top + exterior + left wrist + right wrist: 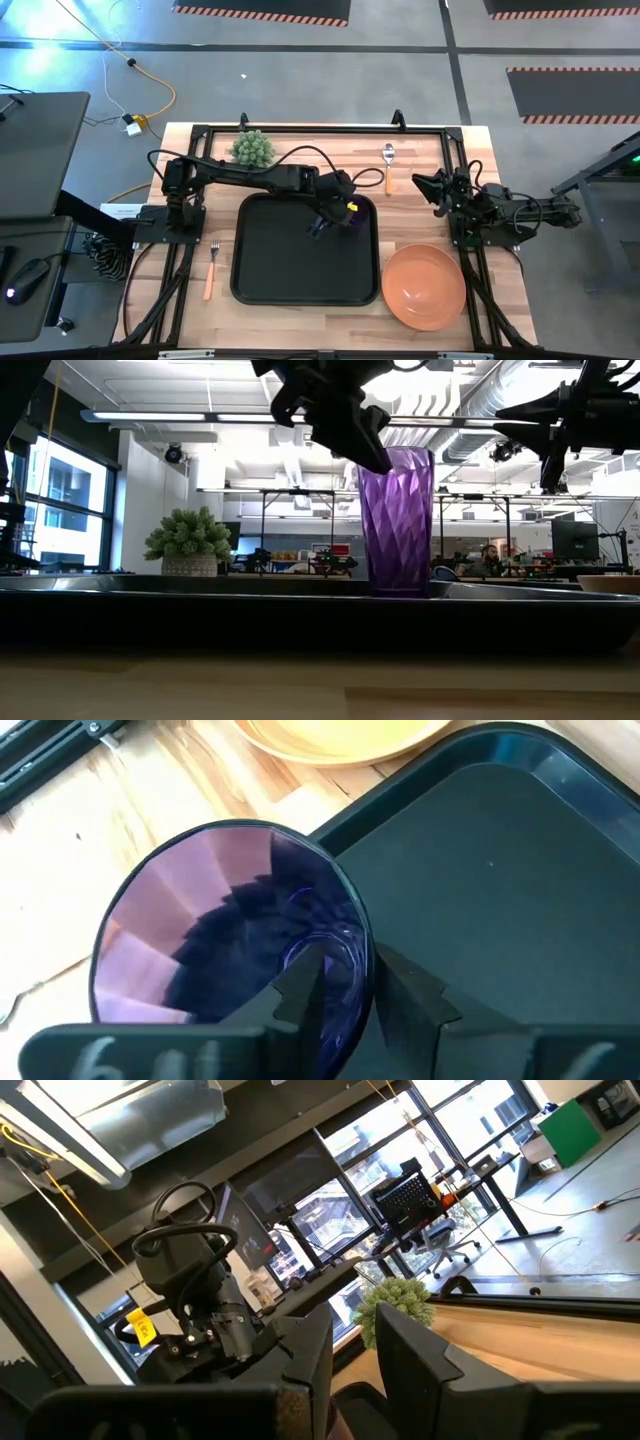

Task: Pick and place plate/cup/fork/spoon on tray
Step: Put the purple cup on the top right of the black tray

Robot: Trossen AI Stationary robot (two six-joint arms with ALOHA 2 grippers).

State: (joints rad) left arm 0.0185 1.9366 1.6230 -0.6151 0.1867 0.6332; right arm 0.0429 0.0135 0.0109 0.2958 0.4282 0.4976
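In the tray's corner nearest the spoon, the cup stands upright, the left gripper's jaws narrowly parted astride its rim wall. Judged light, rigid, slick plastic, best pinched at the rim. Right gripper waits beside the tray, jaws slightly apart, empty.

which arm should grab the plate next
Probably the right. Its claw waits at the table's right edge, on the same side as the plate, which lies just right of the tray. The left claw is busy at the cup on the tray's far right corner.
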